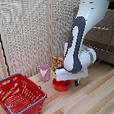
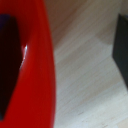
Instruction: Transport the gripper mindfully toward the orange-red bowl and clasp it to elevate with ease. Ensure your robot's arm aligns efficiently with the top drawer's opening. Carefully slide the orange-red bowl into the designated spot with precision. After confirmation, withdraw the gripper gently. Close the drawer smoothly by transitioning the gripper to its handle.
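Tool [image 1: 75, 81] sits low over the orange-red bowl [image 1: 61, 84], its white head directly above the bowl's rim on the exterior view's right side. Two dark fingers show below the head, spread apart at the rim. Orange-red bowl rests on the light wooden table [image 1: 97, 94], between the red wire basket [image 1: 19, 96] and the robot's arm [image 1: 79, 33]. Pink cup [image 1: 44, 72] stands just behind the bowl. Wrist view shows the bowl's glossy rim [image 2: 42, 70] close up, with the wooden surface beside it. Drawer fronts with silver handles [image 1: 103, 29] stand at the exterior view's right, behind the arm.
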